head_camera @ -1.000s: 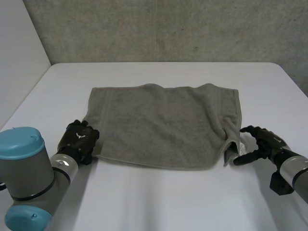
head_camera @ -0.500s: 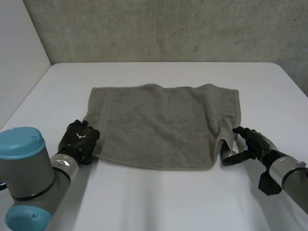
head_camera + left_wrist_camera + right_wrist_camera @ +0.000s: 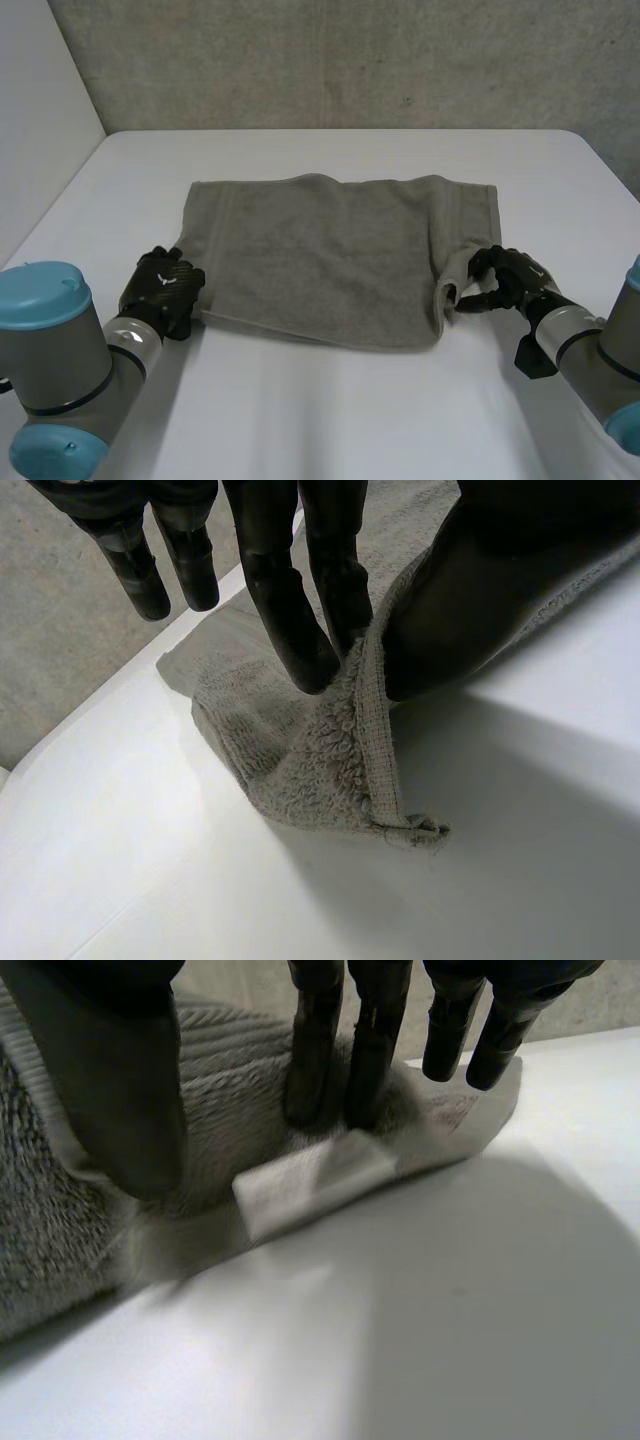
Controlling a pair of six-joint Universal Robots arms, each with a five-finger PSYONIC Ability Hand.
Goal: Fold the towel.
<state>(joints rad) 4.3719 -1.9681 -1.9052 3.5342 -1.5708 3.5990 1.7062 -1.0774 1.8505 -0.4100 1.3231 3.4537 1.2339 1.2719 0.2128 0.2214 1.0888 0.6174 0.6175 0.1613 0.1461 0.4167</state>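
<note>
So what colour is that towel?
The towel is plain grey-brown, no pattern; best seen in the head view.

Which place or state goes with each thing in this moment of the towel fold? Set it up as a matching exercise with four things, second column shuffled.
Things:
1. grey terry towel
2. left black hand
3. right black hand
4. white fabric label

Places or states:
A. pinching the towel's near left corner
B. on the towel, at the right hand's fingertips
C. lying mostly flat on the white table
D. still open around the towel's near right corner, which is bunched up

Pairs: 1-C, 2-A, 3-D, 4-B
</note>
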